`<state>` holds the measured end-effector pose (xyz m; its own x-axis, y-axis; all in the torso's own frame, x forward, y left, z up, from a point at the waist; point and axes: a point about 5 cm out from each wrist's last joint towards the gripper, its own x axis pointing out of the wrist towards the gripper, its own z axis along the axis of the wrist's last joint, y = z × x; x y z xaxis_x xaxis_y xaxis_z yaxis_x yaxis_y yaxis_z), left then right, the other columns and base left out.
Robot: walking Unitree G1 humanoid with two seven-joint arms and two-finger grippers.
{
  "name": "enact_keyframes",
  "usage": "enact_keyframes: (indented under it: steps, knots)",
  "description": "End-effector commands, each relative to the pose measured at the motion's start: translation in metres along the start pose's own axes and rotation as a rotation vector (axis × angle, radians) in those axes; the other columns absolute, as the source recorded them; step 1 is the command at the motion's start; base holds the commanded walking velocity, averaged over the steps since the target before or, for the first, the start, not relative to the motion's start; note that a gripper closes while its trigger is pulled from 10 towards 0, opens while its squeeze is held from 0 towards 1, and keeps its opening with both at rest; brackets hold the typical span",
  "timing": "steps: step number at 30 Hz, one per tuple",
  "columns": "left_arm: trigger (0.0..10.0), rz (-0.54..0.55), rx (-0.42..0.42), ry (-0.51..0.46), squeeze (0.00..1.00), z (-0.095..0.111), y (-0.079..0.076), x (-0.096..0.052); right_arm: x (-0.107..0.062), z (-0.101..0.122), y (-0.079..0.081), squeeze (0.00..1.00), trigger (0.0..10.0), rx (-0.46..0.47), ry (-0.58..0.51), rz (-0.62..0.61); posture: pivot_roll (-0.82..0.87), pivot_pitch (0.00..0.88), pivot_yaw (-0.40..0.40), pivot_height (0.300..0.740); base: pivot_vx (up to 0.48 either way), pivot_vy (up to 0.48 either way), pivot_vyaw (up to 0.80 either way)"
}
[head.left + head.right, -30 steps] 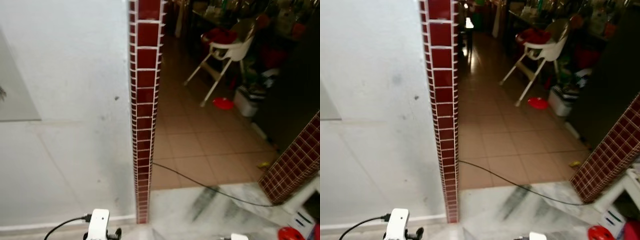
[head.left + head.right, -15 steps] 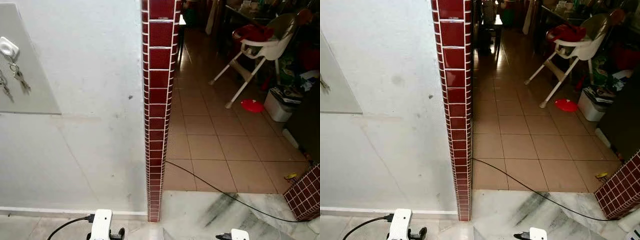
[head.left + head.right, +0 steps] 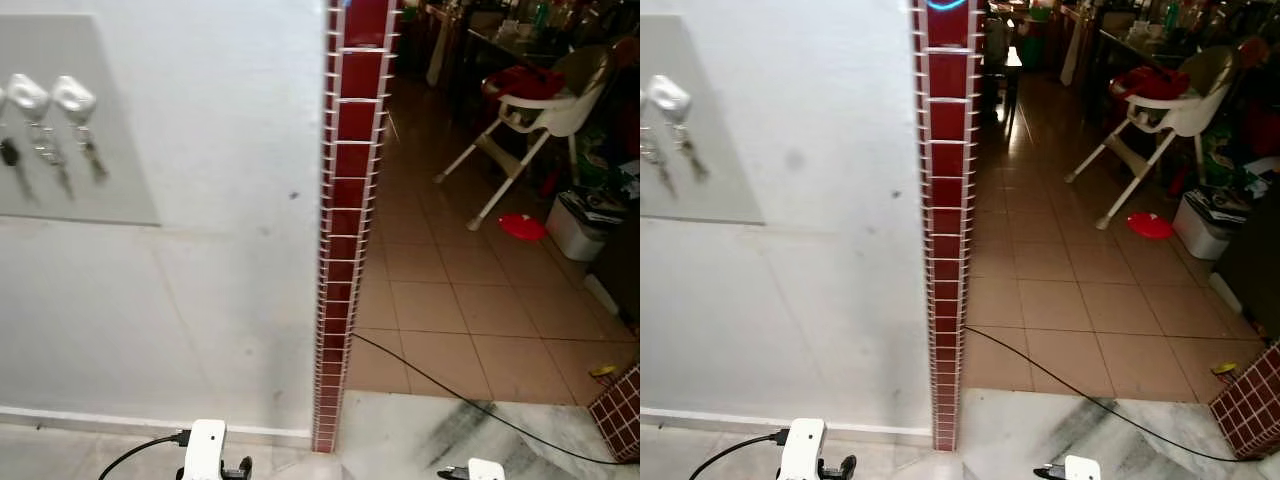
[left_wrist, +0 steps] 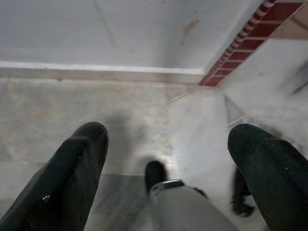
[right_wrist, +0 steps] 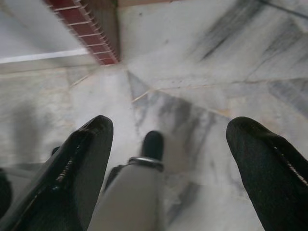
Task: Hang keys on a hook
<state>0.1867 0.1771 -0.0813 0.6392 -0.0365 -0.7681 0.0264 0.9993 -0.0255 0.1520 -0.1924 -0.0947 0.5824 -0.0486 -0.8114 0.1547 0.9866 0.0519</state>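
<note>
Hanging well above marble floor (image 5: 192,72), both end effectors, left (image 4: 168,159) and right (image 5: 168,154), are spread; keys (image 3: 88,155) hang from wall hooks (image 3: 72,95).

Head stereo pair: aimed forward and down at a white wall (image 3: 200,300) ending in a red-tiled edge (image 3: 345,250), tiled room beyond to the right. Both eyes share wall, edge, grey board with hooks (image 3: 75,100) and cable (image 3: 1080,395); right eye offset, edge nearer centre. Left wrist: pointed down along open pincer fingers (image 4: 72,173), well above marble floor (image 4: 57,120) at wall base. Right wrist: likewise down at marble floor, same tiled edge foot (image 5: 91,33) shared
</note>
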Motion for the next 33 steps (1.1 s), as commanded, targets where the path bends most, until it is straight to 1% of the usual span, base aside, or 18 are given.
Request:
enact_keyframes:
  steps: [1, 9, 11, 18, 21, 23, 25, 28, 29, 31, 33]
  knots:
    - [10.0, -0.004, 0.011, -0.004, 0.00, 0.004, -0.004, 0.002, 0.000, 0.002, -0.008, 0.00, 10.0, -0.006, 0.000, -0.018, -0.01, 0.000, -0.026, 0.740, 0.000, 0.000, 0.00]
    - [10.0, -0.003, 0.011, -0.001, 0.00, 0.004, -0.004, 0.002, 0.000, 0.001, -0.008, 0.00, 10.0, -0.022, 0.012, -0.024, -0.01, 0.000, -0.028, 0.740, 0.000, 0.000, 0.00]
    - [10.0, -0.004, 0.012, 0.000, 0.00, 0.004, -0.004, 0.002, 0.000, 0.001, -0.008, 0.00, 10.0, -0.044, 0.018, -0.034, -0.01, 0.000, -0.029, 0.740, 0.000, 0.000, 0.00]
    - [10.0, -0.008, 0.006, 0.002, 0.00, 0.003, -0.004, 0.002, 0.000, -0.001, -0.009, 0.00, 10.0, -0.076, 0.034, -0.044, -0.01, 0.000, -0.029, 0.740, 0.000, 0.000, 0.00]
    - [10.0, -0.009, 0.013, 0.004, 0.00, 0.003, -0.003, 0.001, -0.001, -0.002, -0.009, 0.00, 10.0, -0.070, 0.040, -0.046, -0.02, 0.000, -0.028, 0.740, 0.000, 0.000, 0.00]
    - [10.0, 0.006, 0.040, 0.019, 0.00, 0.001, -0.001, 0.001, -0.001, -0.002, -0.010, 0.00, 10.0, -0.101, 0.042, -0.046, -0.03, 0.000, -0.017, 0.740, 0.000, 0.000, 0.00]
    - [10.0, -0.002, 0.051, 0.010, 0.00, 0.002, -0.002, 0.001, -0.001, -0.003, -0.009, 0.00, 10.0, -0.112, 0.040, -0.031, -0.03, 0.000, -0.017, 0.740, 0.000, 0.000, 0.00]
    - [10.0, -0.025, 0.033, 0.024, 0.00, 0.000, -0.003, 0.001, -0.002, -0.004, -0.009, 0.00, 10.0, -0.160, 0.047, -0.009, -0.03, 0.000, -0.012, 0.740, 0.000, 0.000, 0.00]
    - [10.0, -0.031, 0.067, 0.021, 0.00, -0.002, -0.003, 0.000, -0.002, -0.006, -0.008, 0.00, 10.0, -0.184, 0.050, 0.010, -0.02, 0.000, -0.013, 0.740, 0.000, 0.000, 0.00]
    - [10.0, -0.044, 0.070, 0.033, 0.00, -0.007, -0.002, -0.002, -0.003, -0.009, -0.008, 0.00, 10.0, -0.199, 0.059, 0.032, -0.02, 0.000, -0.016, 0.740, 0.000, 0.000, 0.00]
    - [10.0, -0.041, 0.096, 0.024, 0.00, -0.007, -0.001, -0.002, -0.003, -0.008, -0.008, 0.00, 10.0, -0.208, 0.047, 0.039, -0.01, 0.000, -0.017, 0.740, 0.000, 0.000, 0.00]
